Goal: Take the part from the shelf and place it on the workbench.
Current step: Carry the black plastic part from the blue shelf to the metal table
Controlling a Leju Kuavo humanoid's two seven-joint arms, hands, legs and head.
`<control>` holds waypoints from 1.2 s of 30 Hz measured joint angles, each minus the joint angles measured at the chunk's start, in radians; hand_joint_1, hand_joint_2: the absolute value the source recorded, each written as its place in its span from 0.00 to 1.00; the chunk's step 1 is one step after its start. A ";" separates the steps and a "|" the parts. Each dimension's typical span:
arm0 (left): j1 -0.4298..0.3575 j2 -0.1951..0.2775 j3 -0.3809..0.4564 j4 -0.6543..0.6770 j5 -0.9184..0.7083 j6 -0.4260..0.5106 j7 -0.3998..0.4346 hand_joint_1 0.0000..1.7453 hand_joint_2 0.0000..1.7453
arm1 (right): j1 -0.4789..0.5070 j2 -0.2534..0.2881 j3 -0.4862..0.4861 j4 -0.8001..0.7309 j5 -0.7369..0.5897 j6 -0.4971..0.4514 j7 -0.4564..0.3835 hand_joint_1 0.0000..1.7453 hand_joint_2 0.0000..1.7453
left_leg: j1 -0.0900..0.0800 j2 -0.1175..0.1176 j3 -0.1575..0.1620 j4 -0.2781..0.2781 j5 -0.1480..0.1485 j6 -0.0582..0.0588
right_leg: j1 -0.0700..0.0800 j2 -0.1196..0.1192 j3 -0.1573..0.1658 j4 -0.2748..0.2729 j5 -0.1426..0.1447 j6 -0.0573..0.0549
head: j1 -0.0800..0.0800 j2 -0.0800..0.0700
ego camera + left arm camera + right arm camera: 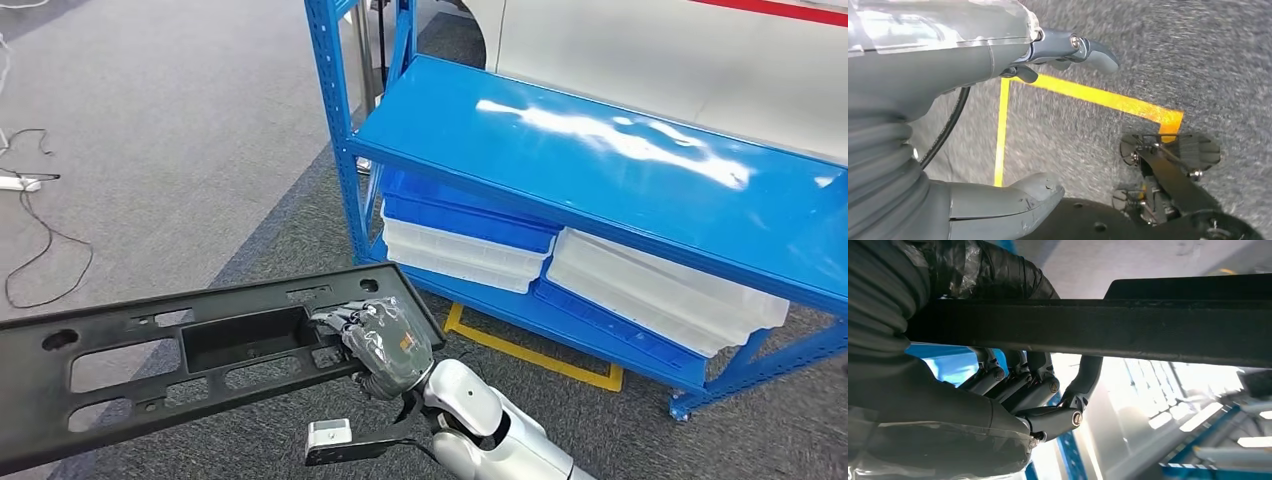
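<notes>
My right hand (385, 345) grips the long black part (200, 350) at one end, fingers (1038, 390) curled round its edge, and holds it out in the air beside the blue shelf (600, 150). My left hand (973, 55) hangs over the grey floor (1208, 50), its fingers apart and holding nothing. The part sticks far out from the grip, so I judge it could twist, sag or slip as I turn, or knock the shelf post.

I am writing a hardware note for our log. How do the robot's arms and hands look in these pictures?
The right arm is glossy silver with rounded joint shells. The right hand is grey, wrapped in clear plastic film, with an orange mark on its back. The left hand has a ribbed grey cover, a thick grey thumb, darker fingers with silver screws, and a thin black cable beside it.
</notes>
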 joint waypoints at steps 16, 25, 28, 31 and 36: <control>0.004 0.000 0.060 0.002 0.038 0.072 0.052 0.00 1.00 | 0.028 -0.011 0.027 -0.063 -0.050 -0.031 -0.039 1.00 1.00 | -0.005 0.165 0.060 0.014 -0.071 -0.038 | 0.009 -0.184 -0.012 -0.040 0.030 -0.009 | 0.000 0.000; 0.003 0.001 0.078 0.002 0.040 0.073 0.049 0.00 1.00 | 0.042 -0.022 0.035 -0.080 -0.053 -0.039 -0.043 1.00 1.00 | -0.003 0.084 0.056 -0.013 -0.045 0.016 | -0.006 -0.079 -0.115 0.208 -0.110 0.028 | 0.003 0.000; 0.004 0.001 0.081 0.002 0.042 0.070 0.061 0.00 1.00 | 0.049 -0.029 0.036 -0.080 -0.056 -0.041 -0.044 1.00 1.00 | -0.003 0.039 0.055 -0.013 -0.041 0.015 | -0.009 -0.069 -0.106 0.188 -0.062 0.026 | 0.003 0.000; 0.004 -0.001 0.084 0.002 0.046 0.062 0.070 0.00 1.00 | 0.055 -0.038 0.037 -0.086 -0.059 -0.048 -0.052 1.00 1.00 | -0.002 -0.003 0.053 -0.013 -0.036 0.006 | -0.012 -0.010 -0.017 -0.003 0.025 0.016 | 0.003 0.000; 0.012 -0.001 0.091 0.002 0.047 0.024 0.015 0.00 1.00 | 0.085 -0.088 0.040 -0.121 0.010 -0.073 -0.041 1.00 1.00 | 0.002 -0.027 0.032 -0.008 -0.033 -0.021 | -0.014 -0.030 -0.002 -0.051 0.040 0.003 | 0.002 0.000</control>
